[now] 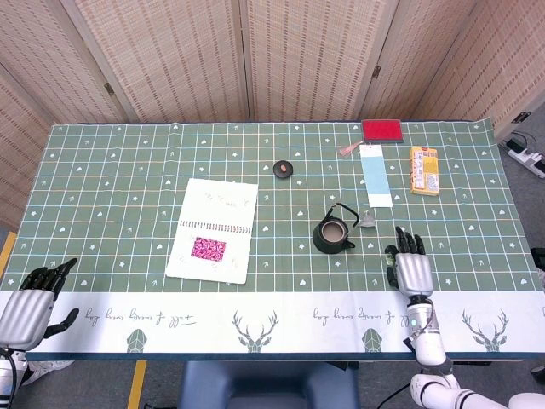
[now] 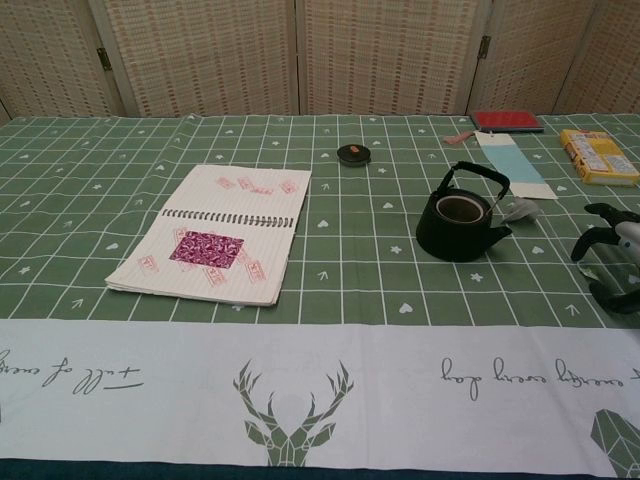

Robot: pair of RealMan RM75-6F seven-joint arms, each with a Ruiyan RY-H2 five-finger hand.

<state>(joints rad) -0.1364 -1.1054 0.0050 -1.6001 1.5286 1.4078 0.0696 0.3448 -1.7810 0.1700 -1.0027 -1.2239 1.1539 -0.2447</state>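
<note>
My right hand (image 1: 411, 266) rests on the table right of a black teapot (image 1: 332, 233), fingers apart and holding nothing; the chest view catches it at the right edge (image 2: 613, 255). The teapot (image 2: 460, 218) stands lidless with its handle up. A small black lid (image 1: 283, 169) lies farther back. An open spiral notebook (image 1: 214, 229) with a pink patterned patch lies left of centre. My left hand (image 1: 32, 302) hangs off the table's near left corner, fingers spread and empty, unseen in the chest view.
A green checked tablecloth (image 1: 128, 170) covers the table. At the back right lie a red case (image 1: 382, 129), a light blue strip (image 1: 375, 175) and a yellow box (image 1: 424, 169). A small grey wrapper (image 1: 367, 220) lies beside the teapot. Folding screens stand behind.
</note>
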